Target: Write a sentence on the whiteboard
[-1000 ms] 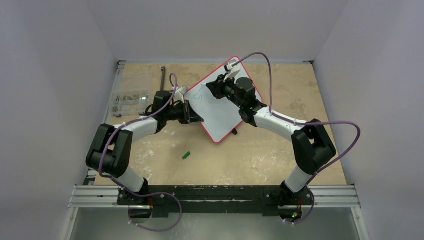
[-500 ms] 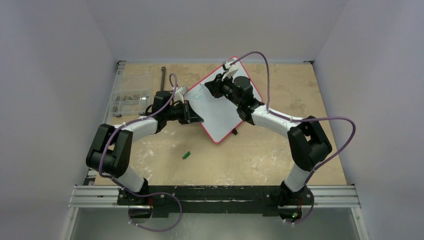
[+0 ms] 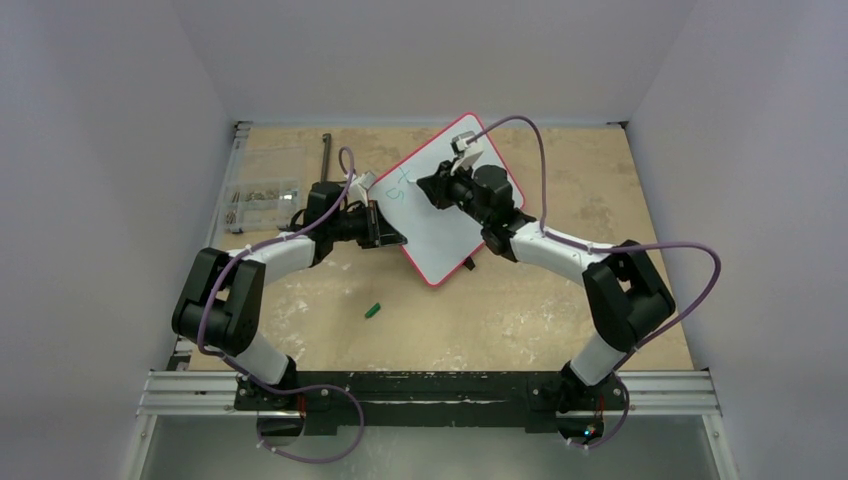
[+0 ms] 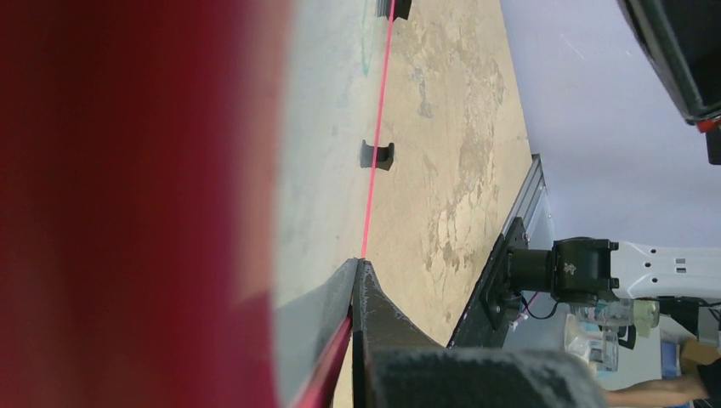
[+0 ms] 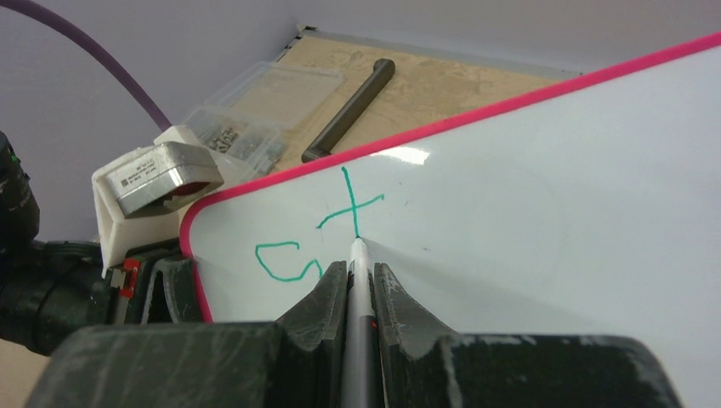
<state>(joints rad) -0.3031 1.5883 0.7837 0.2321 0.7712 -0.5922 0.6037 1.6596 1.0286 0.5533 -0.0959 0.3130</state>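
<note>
Since a second ago, gained a second green letter: only an "S" on the whiteboard (image 3: 440, 235) then, now "St", cross-stroke done. In that time, swung the right gripper (image 3: 432, 186) out toward the board's left rim and back a little toward the middle. Pinching the marker (image 5: 358, 289) tight between the right fingers (image 5: 327, 293), tip resting on the white surface at the foot of the t's stem. Judging by that, just closing off the second letter of the sentence (image 5: 349, 204). Barely begun, with nearly all the words to come.

Clamping the board's left rim with the left gripper (image 3: 385, 228), jaws closed on the red edge as seen from the left wrist, most likely bracing it against the push of the pen. Lying diagonally across the far middle of the table (image 3: 520, 310), with a black foot (image 4: 377, 155) showing along the near-right edge.

Writing close to the far-left rim and just beside the left gripper, so little room on that side. Plenty of bare white to the right and toward the near corner for the remaining letters and lower lines. Probably best to keep strokes heading away from the left gripper. Well apart from the work: a green cap (image 3: 373, 310) on the table, a clear parts box (image 3: 262, 200) and a dark bar (image 3: 327, 155) at far left.
</note>
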